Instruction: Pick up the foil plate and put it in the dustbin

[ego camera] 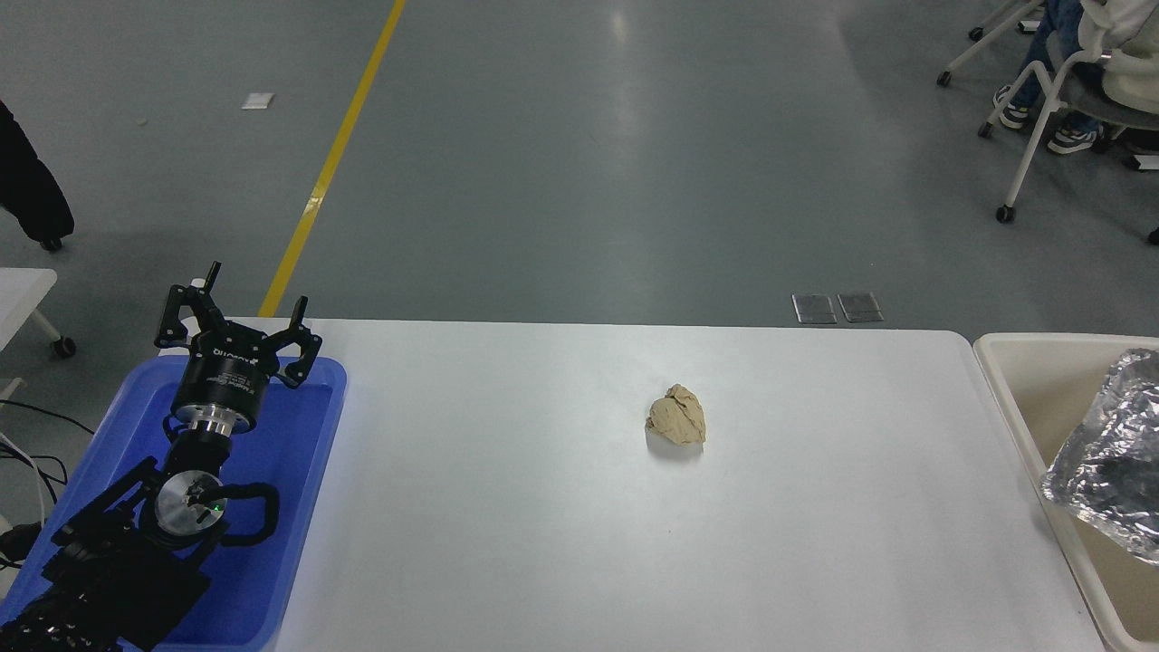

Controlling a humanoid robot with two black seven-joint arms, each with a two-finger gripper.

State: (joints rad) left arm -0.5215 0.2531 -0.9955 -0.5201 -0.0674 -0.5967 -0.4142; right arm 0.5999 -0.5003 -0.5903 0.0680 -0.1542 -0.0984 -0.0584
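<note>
Left gripper parked over the blue plastic tray at desk's left edge, black fingers spread, nothing held. Right gripper not visible. Crinkled silver foil plate is held tilted over the smooth cream dustbin off desk's right edge. Crumpled tan paper wad mid-desk.

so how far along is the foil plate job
Done: the foil plate is off the white table and is held over the dustbin at the right edge. In hand: it is still held by the right gripper, which is out of view. Left: releasing it. The left gripper is parked, open, over the blue tray.
</note>
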